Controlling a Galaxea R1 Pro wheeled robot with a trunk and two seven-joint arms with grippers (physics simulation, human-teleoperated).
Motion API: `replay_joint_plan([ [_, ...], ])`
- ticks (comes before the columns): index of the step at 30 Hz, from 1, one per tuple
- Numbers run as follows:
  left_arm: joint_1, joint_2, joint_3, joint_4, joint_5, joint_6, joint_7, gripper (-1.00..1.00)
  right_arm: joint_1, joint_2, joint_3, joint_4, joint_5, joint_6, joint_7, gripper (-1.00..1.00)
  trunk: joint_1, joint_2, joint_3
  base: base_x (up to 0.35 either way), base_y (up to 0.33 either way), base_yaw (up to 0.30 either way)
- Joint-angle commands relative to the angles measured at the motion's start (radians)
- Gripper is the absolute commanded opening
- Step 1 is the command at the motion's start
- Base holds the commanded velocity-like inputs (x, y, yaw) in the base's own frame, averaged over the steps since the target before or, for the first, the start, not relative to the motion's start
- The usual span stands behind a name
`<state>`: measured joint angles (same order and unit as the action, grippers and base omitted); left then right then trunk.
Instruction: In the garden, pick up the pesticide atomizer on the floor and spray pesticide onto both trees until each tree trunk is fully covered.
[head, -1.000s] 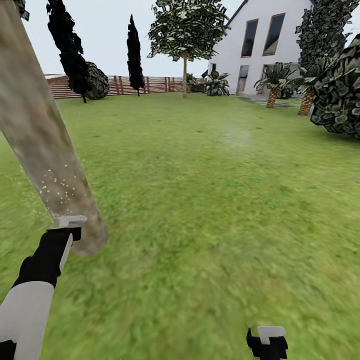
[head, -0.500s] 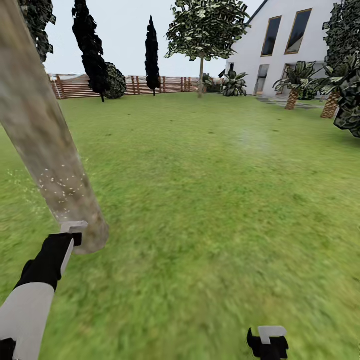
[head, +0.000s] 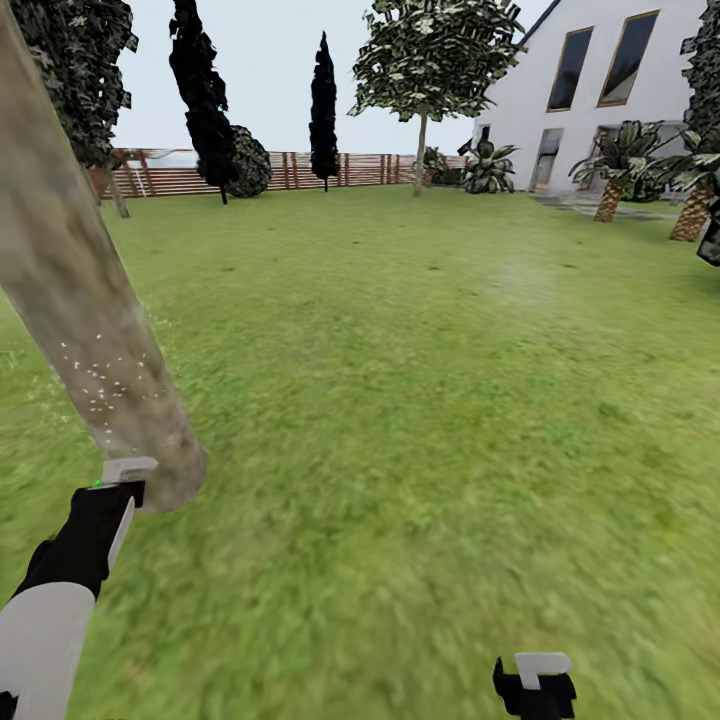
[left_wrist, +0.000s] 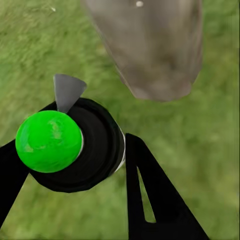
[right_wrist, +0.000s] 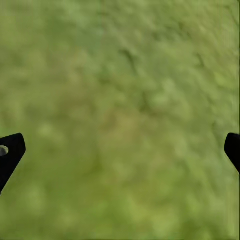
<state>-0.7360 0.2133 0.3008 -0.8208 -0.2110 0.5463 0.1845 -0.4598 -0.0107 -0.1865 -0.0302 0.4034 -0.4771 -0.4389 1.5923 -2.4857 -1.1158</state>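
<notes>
Far left: near tree trunk (head: 85, 300), thick grey-tan column, long axis leaning up and away to the left, base in the grass (head: 420, 400). White pesticide specks (head: 105, 385) cluster low on the trunk; upper length looks bare.

Left hand (head: 112, 490) just below and in front of the trunk base, fingers clamped around the pesticide atomizer (left_wrist: 70, 145), a dark body with green cap. Grey nozzle (left_wrist: 66, 91) points toward the trunk foot, close by.

Centre, well apart: second tree (head: 422, 70) by the fence (head: 300, 170).

Right hand (head: 535, 685) low over grass, fingers spread wide, empty.

Judgement: the left arm is nearer; the coming move likely turns on tilting the nozzle up along the trunk's length.
</notes>
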Motion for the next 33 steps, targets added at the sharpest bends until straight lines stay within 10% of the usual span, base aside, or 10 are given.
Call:
replay_joint_plan([
  [1,0.005,0.003,0.021,0.003,0.002,-0.027,0.015,-1.00,0.000,0.000,-0.008,0.001,0.010,-0.002,-0.003,1.00,0.000,0.000,-0.001,0.198,-0.232,0.277],
  [15,0.015,-0.014,0.058,0.033,0.015,-0.054,0.029,-1.00,0.000,0.000,-0.008,0.001,0.010,-0.003,-0.003,1.00,0.000,0.000,-0.001,0.292,-0.093,0.177],
  [17,0.023,-0.019,0.119,0.041,0.014,-0.124,0.035,-1.00,0.000,0.000,-0.008,0.001,0.009,-0.003,-0.003,1.00,0.000,0.000,-0.001,0.320,0.000,0.272],
  [23,0.023,-0.081,0.128,0.254,0.009,-0.345,0.077,-1.00,0.000,0.000,-0.008,0.001,0.009,-0.002,-0.003,1.00,0.000,0.000,-0.001,0.264,-0.130,0.276],
  [33,0.023,-0.086,0.127,0.272,0.012,-0.379,0.105,-1.00,0.000,0.000,-0.008,0.001,0.009,-0.002,-0.001,1.00,0.000,0.000,-0.001,0.105,-0.252,0.066],
])
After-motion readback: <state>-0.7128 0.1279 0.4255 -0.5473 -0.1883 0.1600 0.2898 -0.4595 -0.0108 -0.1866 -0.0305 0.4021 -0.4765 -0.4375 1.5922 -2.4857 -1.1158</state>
